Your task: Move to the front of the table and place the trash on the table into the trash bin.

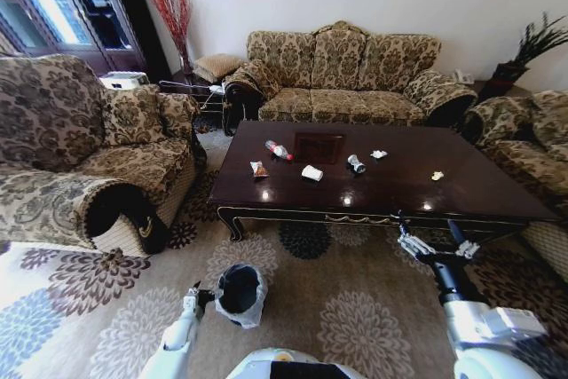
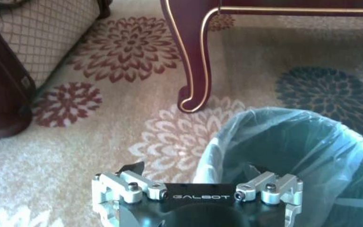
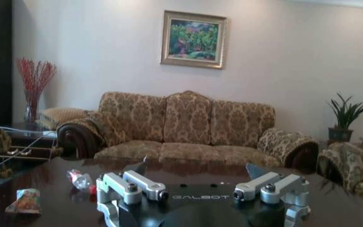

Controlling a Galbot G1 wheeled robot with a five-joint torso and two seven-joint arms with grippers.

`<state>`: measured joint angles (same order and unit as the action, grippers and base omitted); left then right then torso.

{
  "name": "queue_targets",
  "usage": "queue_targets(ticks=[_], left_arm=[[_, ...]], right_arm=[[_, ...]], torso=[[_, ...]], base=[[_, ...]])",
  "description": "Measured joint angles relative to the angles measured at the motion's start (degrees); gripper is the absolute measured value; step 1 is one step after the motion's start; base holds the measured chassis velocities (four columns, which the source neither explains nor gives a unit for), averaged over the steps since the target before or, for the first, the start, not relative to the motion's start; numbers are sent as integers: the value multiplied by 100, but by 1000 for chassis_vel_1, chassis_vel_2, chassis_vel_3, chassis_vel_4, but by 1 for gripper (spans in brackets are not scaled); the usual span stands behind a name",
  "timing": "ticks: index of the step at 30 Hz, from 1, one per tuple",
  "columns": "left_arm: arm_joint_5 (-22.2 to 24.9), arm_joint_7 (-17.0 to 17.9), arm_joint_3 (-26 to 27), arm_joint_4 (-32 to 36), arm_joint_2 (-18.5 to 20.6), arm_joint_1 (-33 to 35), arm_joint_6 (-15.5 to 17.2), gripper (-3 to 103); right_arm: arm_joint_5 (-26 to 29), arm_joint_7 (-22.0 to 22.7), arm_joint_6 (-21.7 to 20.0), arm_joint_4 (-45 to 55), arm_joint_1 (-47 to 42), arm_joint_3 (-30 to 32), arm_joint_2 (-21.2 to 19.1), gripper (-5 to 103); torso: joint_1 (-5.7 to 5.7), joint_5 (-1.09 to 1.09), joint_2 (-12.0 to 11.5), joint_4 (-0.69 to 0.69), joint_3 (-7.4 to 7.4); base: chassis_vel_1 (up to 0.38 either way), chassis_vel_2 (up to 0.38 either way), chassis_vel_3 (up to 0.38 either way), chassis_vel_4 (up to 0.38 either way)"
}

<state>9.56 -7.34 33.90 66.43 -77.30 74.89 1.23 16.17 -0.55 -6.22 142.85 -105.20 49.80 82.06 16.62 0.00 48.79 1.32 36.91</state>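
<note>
Robot faces the table's [image 1: 497,188] front edge. The trash [image 1: 311,172] is scattered mid-table, toward the left end and untouched. Right gripper [image 1: 432,235] hovers at the front edge, jaws apart and empty, trash well beyond it. Left gripper [image 1: 197,296], jaws apart, sits low beside the trash bin [image 1: 240,293], about to grip its rim.
</note>
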Motion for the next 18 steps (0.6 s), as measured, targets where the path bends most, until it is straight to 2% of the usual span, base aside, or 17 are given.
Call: queue_targets(ticks=[7,14,18], left_arm=[[-92,-21,-11,-314,-67,-168,-5,100],[-164,-21,-6,-658,-141,-431,-22,100],[-441,-11,-11,-888,-199,-621,-16,101]], right_arm=[[-3,58,-118,-85,64,-76,-165,100],[100,211,-258,-121,155,-32,-491,100],[181,268,-296,-178,243,-8,-551,100]], torso=[[0,0,0,0,0],[0,1,0,0,0],[0,1,0,-1,0]], base=[[0,0,0,0],[0,0,0,0],[0,0,0,0]])
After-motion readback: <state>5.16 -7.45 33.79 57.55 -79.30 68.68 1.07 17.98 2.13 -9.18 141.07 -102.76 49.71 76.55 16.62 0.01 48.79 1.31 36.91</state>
